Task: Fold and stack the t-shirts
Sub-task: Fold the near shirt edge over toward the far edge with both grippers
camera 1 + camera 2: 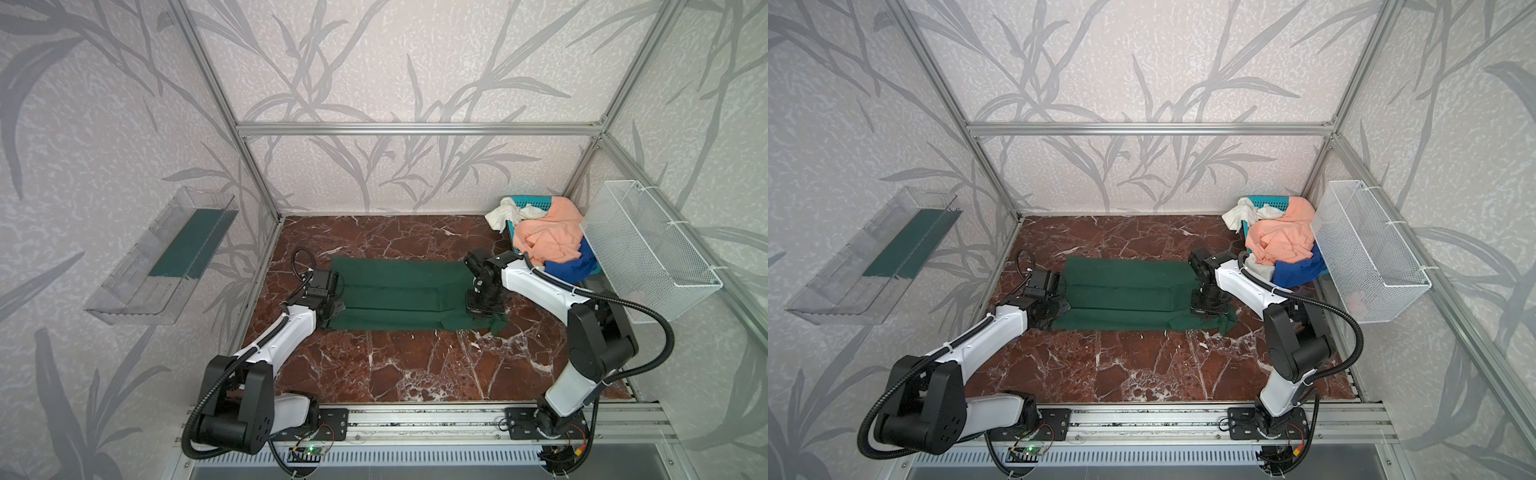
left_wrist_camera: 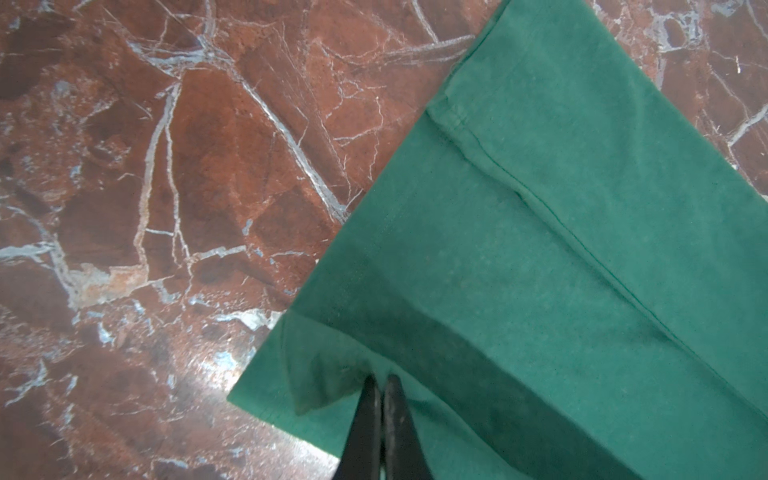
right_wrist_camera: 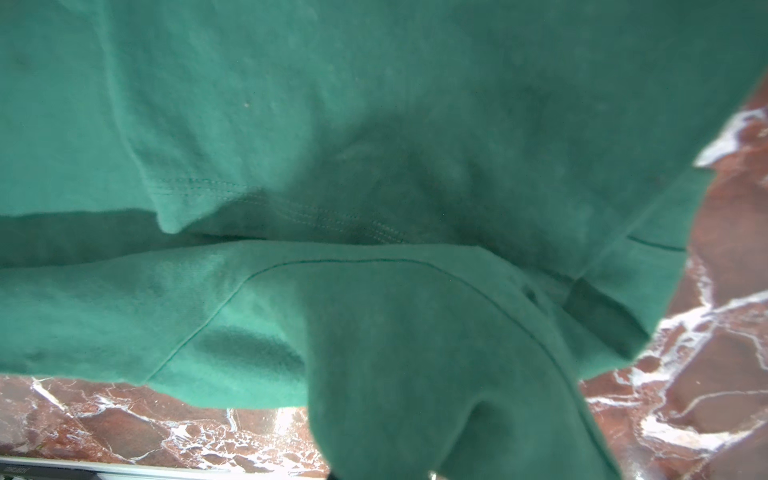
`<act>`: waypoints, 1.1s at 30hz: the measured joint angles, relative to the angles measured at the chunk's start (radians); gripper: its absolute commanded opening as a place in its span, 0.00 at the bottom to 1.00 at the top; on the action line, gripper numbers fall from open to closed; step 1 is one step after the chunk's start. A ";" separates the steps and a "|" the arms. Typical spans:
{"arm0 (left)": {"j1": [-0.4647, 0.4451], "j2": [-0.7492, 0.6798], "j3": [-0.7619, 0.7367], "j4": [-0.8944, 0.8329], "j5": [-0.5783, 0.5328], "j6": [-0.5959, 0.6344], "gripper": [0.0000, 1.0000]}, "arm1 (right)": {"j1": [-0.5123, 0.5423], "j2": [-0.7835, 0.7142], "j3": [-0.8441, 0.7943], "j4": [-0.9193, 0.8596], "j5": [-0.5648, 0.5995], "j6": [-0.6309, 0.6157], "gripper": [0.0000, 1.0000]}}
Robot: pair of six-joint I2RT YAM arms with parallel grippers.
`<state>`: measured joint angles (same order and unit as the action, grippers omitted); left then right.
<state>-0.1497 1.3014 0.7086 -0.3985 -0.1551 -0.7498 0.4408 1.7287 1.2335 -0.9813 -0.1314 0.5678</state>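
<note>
Black arm bases [image 1: 232,411] fill the lower edge of both top views. Beyond them the green t-shirt [image 1: 395,291] lies mid-table, its long axis running left to right, with a claw at each end. The left gripper [image 2: 380,395] is pressed together, pinching the lower-left hem corner. The right gripper [image 1: 484,311] seems clamped on the lower-right end, cloth draping past its camera. The peach t-shirt [image 1: 548,232] waits in the teal basket [image 1: 536,203], upper right, nearer the right arm
</note>
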 measured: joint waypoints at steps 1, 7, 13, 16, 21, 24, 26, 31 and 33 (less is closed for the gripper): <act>0.002 0.010 0.005 0.003 0.000 0.005 0.25 | -0.005 0.006 0.000 0.000 -0.002 -0.003 0.31; 0.023 0.041 0.069 -0.009 0.003 0.060 0.67 | -0.036 0.021 0.040 0.002 -0.005 -0.048 0.74; 0.012 -0.043 0.117 -0.001 0.038 0.126 0.71 | -0.054 0.005 0.066 0.010 0.029 -0.075 0.81; -0.031 -0.068 0.121 0.013 0.066 0.130 0.71 | -0.070 -0.039 0.053 0.006 0.057 -0.084 0.80; -0.129 -0.009 0.145 0.048 0.122 0.128 0.71 | -0.087 -0.153 -0.021 -0.005 0.098 -0.087 0.78; -0.197 0.048 0.158 0.073 0.142 0.127 0.71 | -0.088 -0.216 -0.095 -0.011 0.107 -0.084 0.75; -0.245 0.090 0.172 0.085 0.153 0.128 0.71 | -0.088 -0.255 -0.154 -0.011 0.107 -0.078 0.71; -0.341 0.151 0.187 0.109 0.162 0.135 0.71 | -0.088 -0.321 -0.298 0.039 0.077 -0.057 0.60; -0.373 0.155 0.187 0.109 0.161 0.148 0.71 | -0.088 -0.323 -0.334 0.063 0.070 -0.051 0.58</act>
<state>-0.5232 1.4567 0.8951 -0.2893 0.0063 -0.6014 0.3527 1.4059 0.8993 -0.9184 -0.0616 0.5171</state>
